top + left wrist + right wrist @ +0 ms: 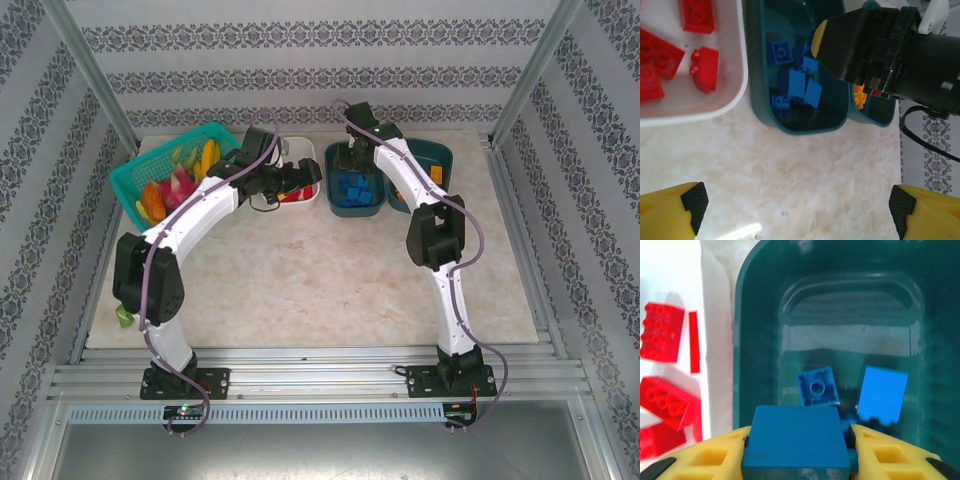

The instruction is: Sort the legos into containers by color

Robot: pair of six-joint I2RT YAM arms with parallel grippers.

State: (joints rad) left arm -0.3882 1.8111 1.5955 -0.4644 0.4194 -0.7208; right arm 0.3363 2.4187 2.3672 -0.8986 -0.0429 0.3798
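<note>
Gripping one blue lego (797, 440) in the right gripper (799, 462), pinched flat between both yellow fingers (705, 457), directly above the middle teal tub (740, 340). Held there most probably because of the colour: already lying on the floor of this tub, several other blue legos (816, 386), so seems the correct place for letting go. Hanging inside the line of the rim, with free floor toward the far end of the tub, so enough room for a straight drop; no need, by my judgement, to go lower. To the left, very close beside this tub, the white tub (742, 75) with the red legos (704, 69); to the right, the second teal tub (880, 117) with an orange lego (858, 96) visible at its near end. Keeping the left gripper (797, 212) spread wide and empty over bare table (790, 170), just on the near side of the tubs, probably to stay out of the way of the right arm. At far left in the top view, a turquoise basket (125, 180) with toy fruit, not part of the sorting. Wide free table on the near side; tub walls close together, so little room between them for fingers.
</note>
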